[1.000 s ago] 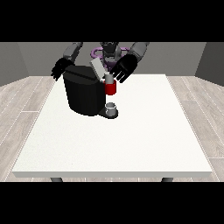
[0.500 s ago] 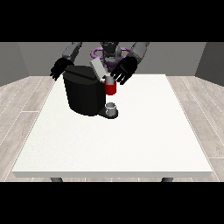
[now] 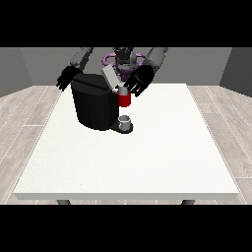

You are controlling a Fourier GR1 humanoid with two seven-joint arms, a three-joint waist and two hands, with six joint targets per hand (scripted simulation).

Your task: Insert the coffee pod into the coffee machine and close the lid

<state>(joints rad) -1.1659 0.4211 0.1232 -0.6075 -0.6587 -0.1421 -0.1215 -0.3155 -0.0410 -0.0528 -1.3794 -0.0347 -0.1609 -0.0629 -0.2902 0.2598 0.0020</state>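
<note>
White table [image 3: 147, 162] nearest; beyond it a grey cup-like thing [image 3: 126, 121] is sitting at the coffee machine [image 3: 93, 101], under a red thing at the machine [image 3: 124, 99]. The hand at the view's right [image 3: 138, 81] is hovering open by the raised lid [image 3: 110, 78]; the hand at the view's left [image 3: 65, 78] is hanging relaxed. Closing askew could jam the lid. The hand at the view's right is slightly lower than in the earlier frame

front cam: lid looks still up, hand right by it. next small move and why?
Probably bring the robot hand at the view's right onto the raised grey lid and press it down. The lid stands tilted up over the black coffee machine, and that hand sits just beside it, above a red thing at the machine. Whether the pod is in cannot be told from this view.
</note>
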